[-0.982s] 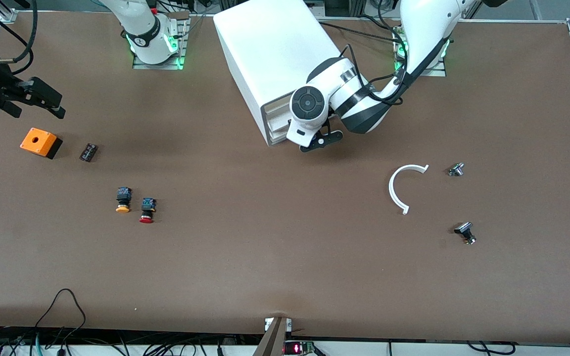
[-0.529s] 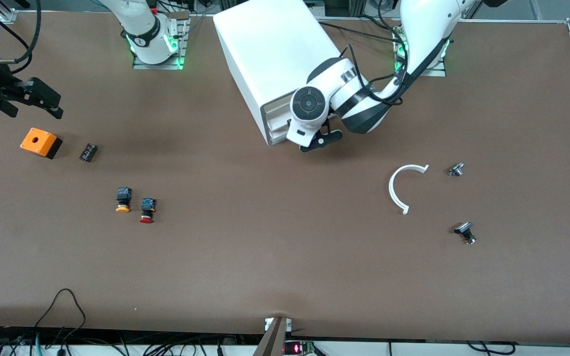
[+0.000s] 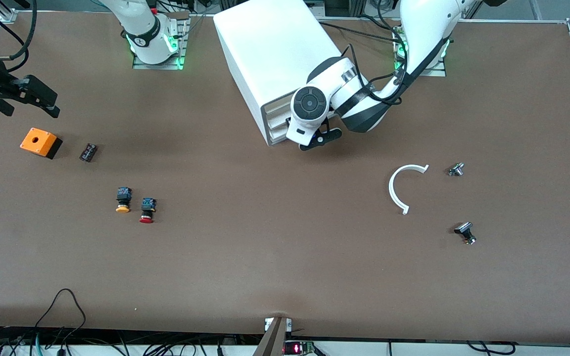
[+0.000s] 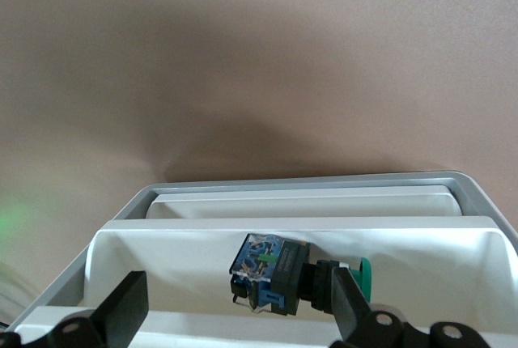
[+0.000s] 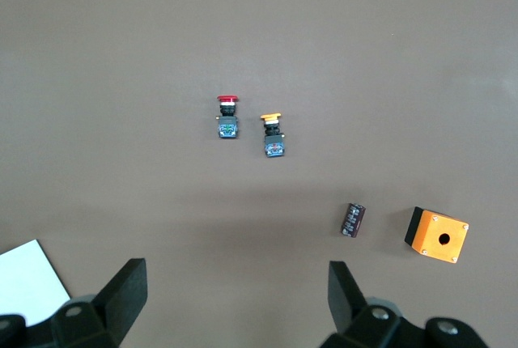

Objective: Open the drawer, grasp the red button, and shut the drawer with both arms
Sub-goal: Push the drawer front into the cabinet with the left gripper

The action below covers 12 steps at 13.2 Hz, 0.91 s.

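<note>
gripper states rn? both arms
Left pincer: open, empty, at the cabinet's drawer.
Right pincer: open, empty, above the table near the orange box.

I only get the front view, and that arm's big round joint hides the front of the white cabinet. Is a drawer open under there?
Observer: No. The left wrist view shows the drawers shut.
Operator: Anything on the drawer fronts?
Observer: A green-capped button with a black-and-blue body, lying on its side.
Operator: Is the pincer gripping it?
Observer: No. The left pincer is open, fingers apart at the drawer's front edge, holding nothing. The right pincer, also open, waits over the table's right-arm end; its camera looks down at the red button.
</note>
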Tool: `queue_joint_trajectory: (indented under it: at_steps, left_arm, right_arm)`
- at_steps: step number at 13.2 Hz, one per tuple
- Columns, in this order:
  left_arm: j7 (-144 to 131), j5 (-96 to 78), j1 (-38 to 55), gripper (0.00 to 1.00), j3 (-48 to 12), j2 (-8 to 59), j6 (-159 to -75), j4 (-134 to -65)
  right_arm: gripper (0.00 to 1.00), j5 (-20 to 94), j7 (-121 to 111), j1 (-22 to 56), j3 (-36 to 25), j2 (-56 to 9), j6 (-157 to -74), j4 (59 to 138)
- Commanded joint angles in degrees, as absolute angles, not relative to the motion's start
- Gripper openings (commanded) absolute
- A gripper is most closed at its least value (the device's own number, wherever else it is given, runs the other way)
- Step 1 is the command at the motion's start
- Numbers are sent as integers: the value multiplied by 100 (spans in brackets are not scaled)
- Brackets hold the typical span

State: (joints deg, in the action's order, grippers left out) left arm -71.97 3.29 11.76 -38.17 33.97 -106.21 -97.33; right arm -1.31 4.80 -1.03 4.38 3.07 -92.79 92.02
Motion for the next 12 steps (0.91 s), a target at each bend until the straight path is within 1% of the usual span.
queue_joint_trajectory:
  at_steps: [1, 5, 6, 9, 12]
  left_arm:
    - [-7199, 193, 1037, 100, -3876, 3146, -10547, -9888]
    - [-7076, 272, 660, 100, -3885, 3024, -10538, -9826]
    - [-6901, 264, 607, 100, -3867, 2980, -10512, -9713]
    - [-6217, 272, 282, 100, -3806, 2997, -9881, -9099]
    - [-4935, 281, -315, 100, -3797, 2997, -9546, -8632]
  right_arm:
    - [99, -211, 562, -193, 510, 334, -9149, 9114]
    - [99, -193, 501, -202, 483, 325, -9158, 9114]
    - [99, -202, 492, -202, 483, 334, -9141, 9106]
    - [99, -193, 492, -211, 396, 325, -9149, 9123]
    - [99, -193, 527, -202, 404, 325, -9149, 9123]
